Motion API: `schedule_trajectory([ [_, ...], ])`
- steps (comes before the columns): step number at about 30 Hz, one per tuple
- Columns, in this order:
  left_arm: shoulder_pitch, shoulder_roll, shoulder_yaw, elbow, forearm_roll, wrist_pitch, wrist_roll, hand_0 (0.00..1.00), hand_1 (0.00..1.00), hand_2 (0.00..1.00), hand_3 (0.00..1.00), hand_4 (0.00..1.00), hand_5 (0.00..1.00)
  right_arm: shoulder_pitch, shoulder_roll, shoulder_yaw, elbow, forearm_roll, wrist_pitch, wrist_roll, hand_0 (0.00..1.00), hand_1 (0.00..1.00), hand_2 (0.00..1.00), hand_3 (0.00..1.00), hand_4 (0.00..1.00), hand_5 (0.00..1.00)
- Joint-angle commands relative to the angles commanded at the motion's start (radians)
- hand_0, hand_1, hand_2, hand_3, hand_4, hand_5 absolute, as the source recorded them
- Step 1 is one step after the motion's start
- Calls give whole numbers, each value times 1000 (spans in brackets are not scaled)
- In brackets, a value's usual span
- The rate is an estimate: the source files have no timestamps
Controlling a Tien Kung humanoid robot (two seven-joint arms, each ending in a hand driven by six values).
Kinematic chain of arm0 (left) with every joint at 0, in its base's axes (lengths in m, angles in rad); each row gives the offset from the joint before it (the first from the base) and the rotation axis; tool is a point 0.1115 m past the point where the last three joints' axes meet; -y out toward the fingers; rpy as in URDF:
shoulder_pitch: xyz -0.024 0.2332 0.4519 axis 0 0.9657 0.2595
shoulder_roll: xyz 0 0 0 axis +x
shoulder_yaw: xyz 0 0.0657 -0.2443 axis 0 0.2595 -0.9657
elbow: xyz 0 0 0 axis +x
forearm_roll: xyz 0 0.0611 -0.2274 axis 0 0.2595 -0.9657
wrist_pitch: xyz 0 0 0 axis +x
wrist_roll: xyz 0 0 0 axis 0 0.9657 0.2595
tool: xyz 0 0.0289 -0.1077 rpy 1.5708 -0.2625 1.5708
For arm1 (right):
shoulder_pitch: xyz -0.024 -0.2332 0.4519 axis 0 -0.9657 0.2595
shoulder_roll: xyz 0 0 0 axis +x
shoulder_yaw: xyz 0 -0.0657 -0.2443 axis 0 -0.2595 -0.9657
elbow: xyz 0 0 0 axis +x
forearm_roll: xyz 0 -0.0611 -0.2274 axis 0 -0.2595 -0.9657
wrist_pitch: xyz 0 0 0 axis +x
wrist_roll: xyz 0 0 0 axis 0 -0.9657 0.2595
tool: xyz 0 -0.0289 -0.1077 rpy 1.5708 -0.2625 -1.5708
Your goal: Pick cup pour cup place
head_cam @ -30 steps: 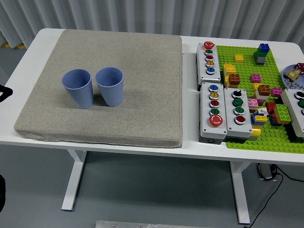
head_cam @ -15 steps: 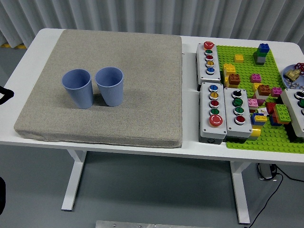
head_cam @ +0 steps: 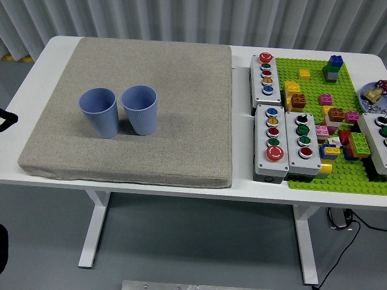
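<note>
Black, at the far left edge of the head view, is a small part of the left hand [head_cam: 5, 119], beside the table's left edge; too little of it shows to tell how its fingers stand. The white table [head_cam: 151, 190] carries a grey-beige fabric mat [head_cam: 181, 109] over its left half. On the mat stand two blue plastic cups, upright and just beside each other: the left cup [head_cam: 100, 113] and the right cup [head_cam: 140, 109]. Both open upward; what shows of their insides looks empty. Right of the mat lie grey button boxes: an upper box [head_cam: 267, 75] and two lower boxes [head_cam: 287, 142] side by side, each with a column of coloured buttons. Further right a green studded baseplate [head_cam: 314, 90] bears scattered coloured toy bricks [head_cam: 332, 67]. A small bowl [head_cam: 373, 96] with small items sits at the right edge. No writing can be read.
</note>
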State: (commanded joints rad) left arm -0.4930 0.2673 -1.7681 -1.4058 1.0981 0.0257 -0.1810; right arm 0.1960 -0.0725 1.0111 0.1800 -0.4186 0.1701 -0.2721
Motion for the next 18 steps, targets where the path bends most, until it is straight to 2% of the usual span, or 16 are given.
schedule_trajectory([
  [18, -1, -2, 0, -8, 9, 11, -1, 847, 847, 942, 928, 745, 998, 0, 0, 5, 0, 0, -2, 4, 737, 697, 742, 602, 139, 216],
])
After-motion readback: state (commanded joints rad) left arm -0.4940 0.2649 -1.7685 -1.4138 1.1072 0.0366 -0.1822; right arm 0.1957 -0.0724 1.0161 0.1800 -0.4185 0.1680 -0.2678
